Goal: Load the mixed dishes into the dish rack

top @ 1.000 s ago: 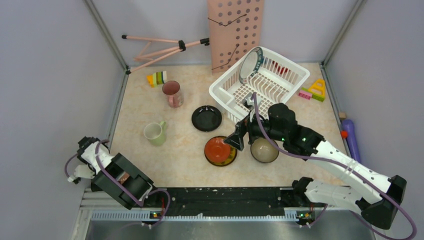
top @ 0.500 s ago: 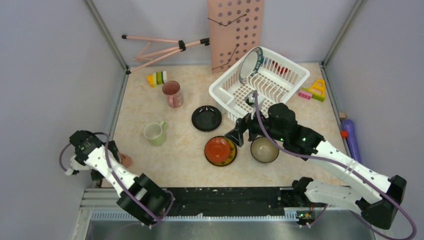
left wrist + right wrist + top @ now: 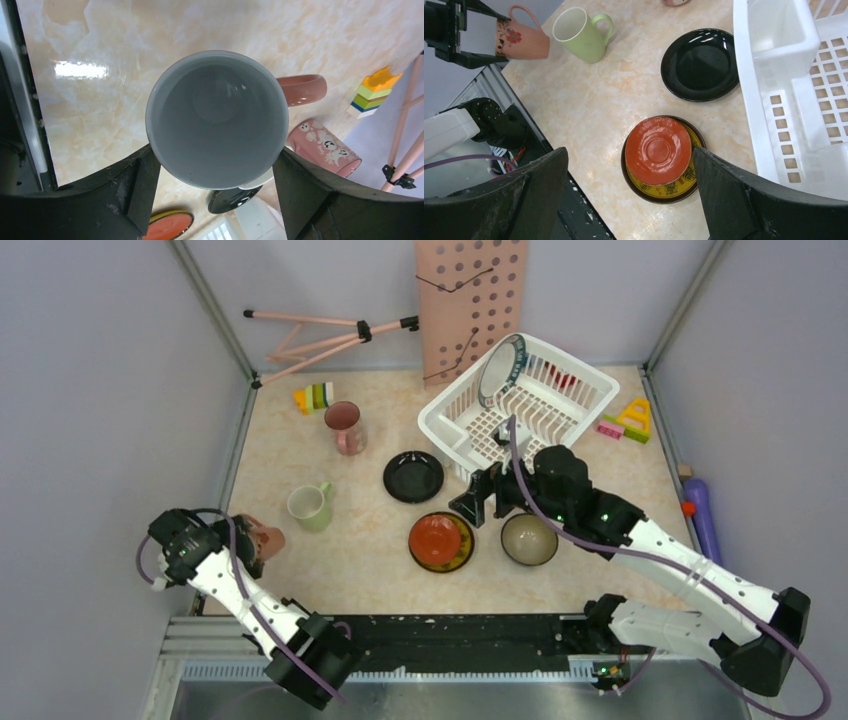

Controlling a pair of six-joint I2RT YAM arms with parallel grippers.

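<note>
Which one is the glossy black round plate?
Find the big white slotted plastic dish rack at the far right of the table. Just off its near-left corner lies the glossy black round plate. Unlike the stacked red saucer in front of it, it is plain black and lies alone.

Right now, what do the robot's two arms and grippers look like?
Both arms are white link shells joined by black housings. A purple cable loops off the left arm and runs along the right arm, whose black wrist section shows small green lights. The left gripper and right gripper each have two broad matte black fingers.
</note>
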